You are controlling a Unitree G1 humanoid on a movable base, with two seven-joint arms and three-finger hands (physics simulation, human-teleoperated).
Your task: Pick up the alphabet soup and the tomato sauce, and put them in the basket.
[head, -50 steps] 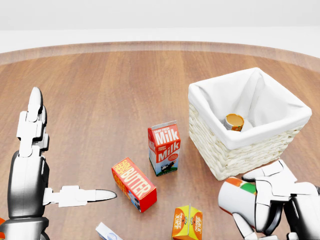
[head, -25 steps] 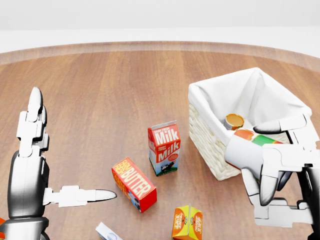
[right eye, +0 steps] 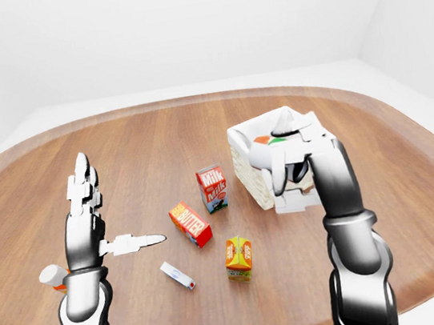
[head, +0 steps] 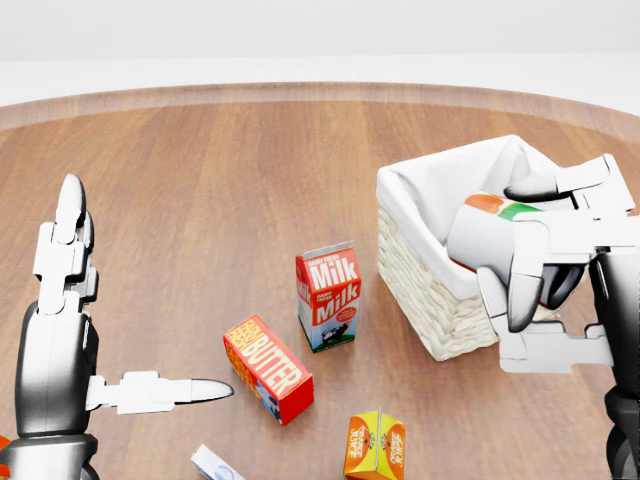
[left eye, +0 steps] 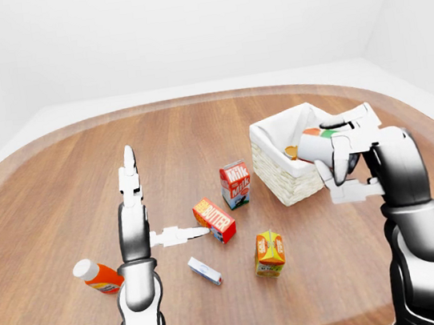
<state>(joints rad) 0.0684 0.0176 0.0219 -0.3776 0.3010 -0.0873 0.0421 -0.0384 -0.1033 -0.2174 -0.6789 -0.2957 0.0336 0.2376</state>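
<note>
White liner: the basket (head: 425, 260) has a white cloth lining, and its open top lies just beyond and below the right hand's fingertips.
Right hand (head: 535, 275): fingers wrapped round a can (head: 490, 238), white-sided with an orange and green end, held on its side over the basket's near rim.
Can in the basket: in the left-eye view a second can (left eye: 291, 152) with a tan lid shows inside, beyond the held can; which of the two named cans is which, I cannot tell.
Left hand (head: 75, 330): fingers spread wide, holding nothing, well apart from the basket.
Doing it well: probably carry the can past the rim until it sits over the liner, lower, then open the fingers.
Risk: letting go early could drop it on the rim, toward the milk carton (head: 328, 297).
</note>
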